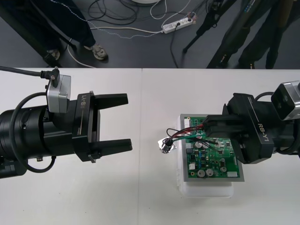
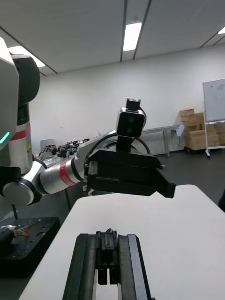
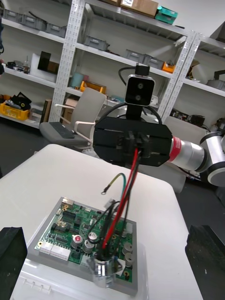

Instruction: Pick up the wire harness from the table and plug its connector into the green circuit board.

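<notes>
The green circuit board point(image 1: 213, 157) sits on its white base point(image 1: 206, 190) at the right of the table. My right gripper point(image 1: 206, 130) hovers over the board's far edge, shut on the plug end of the wire harness. In the right wrist view a small black plug point(image 2: 107, 240) sits between the closed fingers point(image 2: 129, 267). Red and black wires point(image 3: 129, 187) hang from the right gripper point(image 3: 133, 140) down to the metal socket point(image 3: 103, 272), which hangs in the air by the board's edge point(image 1: 165, 146). My left gripper point(image 1: 127, 122) waits open left of the board, with nothing in it.
The left gripper point(image 2: 126, 176) faces the right one across a gap. The table's far edge point(image 1: 140, 69) runs along the back, with dark floor, cables and stand legs beyond it.
</notes>
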